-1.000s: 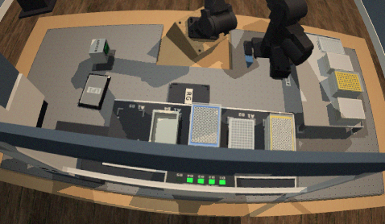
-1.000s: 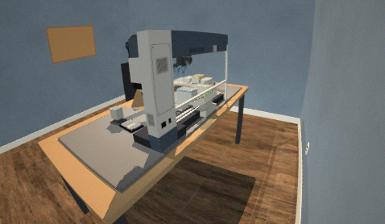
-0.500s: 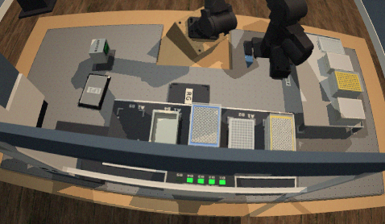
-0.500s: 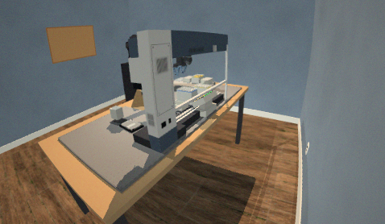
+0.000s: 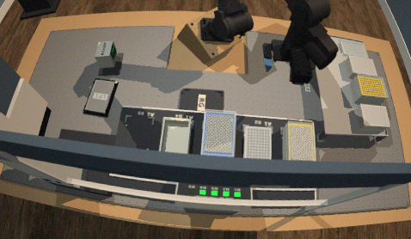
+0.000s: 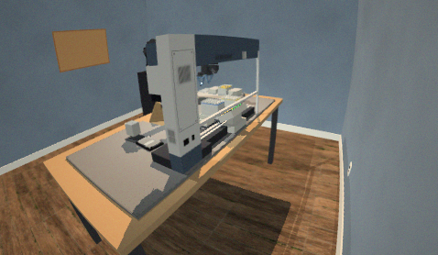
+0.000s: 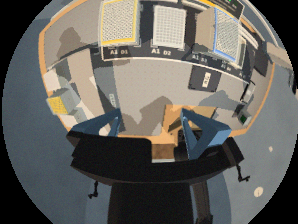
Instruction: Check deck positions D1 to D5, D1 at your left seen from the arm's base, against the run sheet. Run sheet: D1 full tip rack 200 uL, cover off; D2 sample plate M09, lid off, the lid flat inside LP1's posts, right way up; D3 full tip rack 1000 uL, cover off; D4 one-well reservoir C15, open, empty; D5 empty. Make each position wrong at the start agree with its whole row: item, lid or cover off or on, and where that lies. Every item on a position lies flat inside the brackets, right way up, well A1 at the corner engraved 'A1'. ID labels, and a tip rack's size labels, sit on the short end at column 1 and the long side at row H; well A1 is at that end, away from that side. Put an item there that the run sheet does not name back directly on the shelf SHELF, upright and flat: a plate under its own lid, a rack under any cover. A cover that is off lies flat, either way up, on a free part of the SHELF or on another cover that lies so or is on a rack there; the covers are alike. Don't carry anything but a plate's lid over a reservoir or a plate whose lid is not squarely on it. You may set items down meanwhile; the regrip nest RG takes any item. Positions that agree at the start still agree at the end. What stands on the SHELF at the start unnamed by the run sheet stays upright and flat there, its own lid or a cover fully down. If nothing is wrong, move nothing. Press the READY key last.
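Note:
My gripper (image 5: 268, 60) is open and empty, held in the air at the back right between the arm's base and the shelf; its blue fingers show in the wrist view (image 7: 152, 129). On the deck, from right to left, stand a yellow-rimmed tip rack (image 5: 300, 141) with its cover off, a white well plate (image 5: 257, 142) with no lid, a blue-rimmed tip rack (image 5: 217, 133) with its cover off, and an open empty reservoir (image 5: 175, 135). The leftmost position (image 5: 137, 125) is bare. The lid park LP1 (image 5: 101, 96) shows a grey face in a dark rim; I cannot tell if a lid lies in it.
The regrip nest RG (image 5: 201, 101) is bare behind the deck. The shelf at the right holds a white plate (image 5: 353, 48), a covered box (image 5: 360, 66), an uncovered yellow rack (image 5: 371, 86) and another covered box (image 5: 375, 115). The READY key (image 5: 106, 51) stands at the back left. A blue gantry bar (image 5: 199, 165) crosses the front.

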